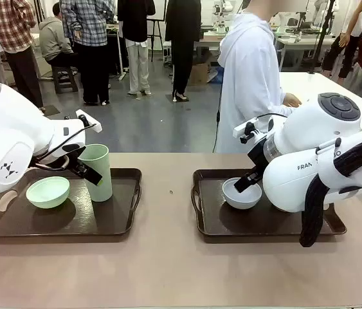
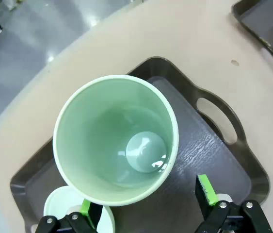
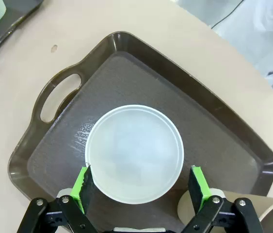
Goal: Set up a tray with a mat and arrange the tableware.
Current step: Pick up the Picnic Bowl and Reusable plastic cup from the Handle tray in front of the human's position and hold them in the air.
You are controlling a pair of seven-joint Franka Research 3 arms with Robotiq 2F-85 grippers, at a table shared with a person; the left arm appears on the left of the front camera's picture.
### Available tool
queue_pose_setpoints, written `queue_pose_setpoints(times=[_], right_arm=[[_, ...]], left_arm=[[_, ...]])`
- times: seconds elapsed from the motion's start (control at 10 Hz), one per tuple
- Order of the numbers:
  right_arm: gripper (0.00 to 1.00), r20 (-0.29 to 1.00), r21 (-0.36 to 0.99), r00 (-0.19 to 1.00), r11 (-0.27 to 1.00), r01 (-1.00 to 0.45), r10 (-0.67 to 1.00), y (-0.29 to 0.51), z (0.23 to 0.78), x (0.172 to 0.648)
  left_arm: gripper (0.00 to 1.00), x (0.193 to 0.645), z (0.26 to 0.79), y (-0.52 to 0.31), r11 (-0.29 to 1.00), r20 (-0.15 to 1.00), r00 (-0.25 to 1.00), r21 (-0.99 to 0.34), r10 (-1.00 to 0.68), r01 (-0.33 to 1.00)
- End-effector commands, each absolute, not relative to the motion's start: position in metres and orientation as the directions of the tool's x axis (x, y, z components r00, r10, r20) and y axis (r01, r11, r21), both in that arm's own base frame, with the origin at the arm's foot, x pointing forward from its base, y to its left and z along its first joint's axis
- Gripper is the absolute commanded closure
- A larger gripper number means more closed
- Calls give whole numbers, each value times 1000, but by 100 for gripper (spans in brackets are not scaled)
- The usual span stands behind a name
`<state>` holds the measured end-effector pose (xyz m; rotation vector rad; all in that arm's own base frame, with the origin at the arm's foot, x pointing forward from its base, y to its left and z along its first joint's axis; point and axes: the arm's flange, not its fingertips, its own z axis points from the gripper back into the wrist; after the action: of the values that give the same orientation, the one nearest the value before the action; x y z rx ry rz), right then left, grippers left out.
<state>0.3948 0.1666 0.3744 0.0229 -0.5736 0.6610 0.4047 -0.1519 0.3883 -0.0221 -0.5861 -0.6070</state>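
A tall pale green cup (image 1: 97,172) stands upright on the left brown tray (image 1: 13,225), beside a pale green bowl (image 1: 47,192). My left gripper (image 1: 85,168) is at the cup's side. From above, in the left wrist view, the left gripper (image 2: 146,201) is open with the cup (image 2: 116,153) just beyond its fingertips. A small white bowl (image 1: 242,193) sits on the right tray (image 1: 209,228). My right gripper (image 1: 248,182) hovers over it, and in the right wrist view the right gripper (image 3: 140,183) is open, its pads either side of the bowl (image 3: 134,153). A tan cup (image 3: 272,213) shows behind the fingers. The mat is out of view.
A person in a white top (image 1: 251,71) stands at the far side, one hand (image 1: 291,100) on a white table. Bare tan tabletop (image 1: 168,212) lies between the two trays. Each tray has cut-out handles (image 3: 58,97). Other people stand farther back.
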Motion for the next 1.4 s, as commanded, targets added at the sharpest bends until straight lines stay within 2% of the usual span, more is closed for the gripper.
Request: queue_pose_setpoints(times=[0.0,1.3], right_arm=[[0,510,-158,641,795,-586,574,167,374,395],[0,510,-158,641,795,-586,574,167,374,395]], left_arm=[[0,405,388,-152,826,525,665,148,-531,544],[0,405,388,-152,826,525,665,148,-531,544]])
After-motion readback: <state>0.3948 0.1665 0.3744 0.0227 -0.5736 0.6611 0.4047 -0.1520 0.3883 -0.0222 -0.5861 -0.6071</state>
